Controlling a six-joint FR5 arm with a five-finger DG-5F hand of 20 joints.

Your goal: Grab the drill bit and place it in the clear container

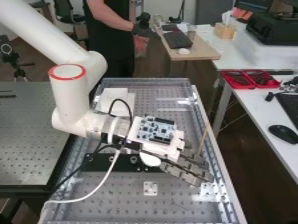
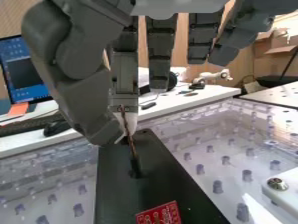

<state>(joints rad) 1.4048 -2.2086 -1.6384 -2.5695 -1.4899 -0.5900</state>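
Observation:
In the high view my hand is low over the clear-walled bench top, fingers toward the right. A thin orange-brown line stands behind the fingers; whether it is the bit, I cannot tell. Seen from the wrist, the hand has its thumb and one finger together at the slender brown drill bit, which is pinched at its upper part. The bit slants down with its dark lower end over the black plate; contact is unclear. The other fingers are nearly straight. I cannot identify a separate clear container.
Under the arm, the black plate has round fittings. White squares lie toward the far end, and a white bracket is at the near side. Red trays and a mouse are on the right-hand desk.

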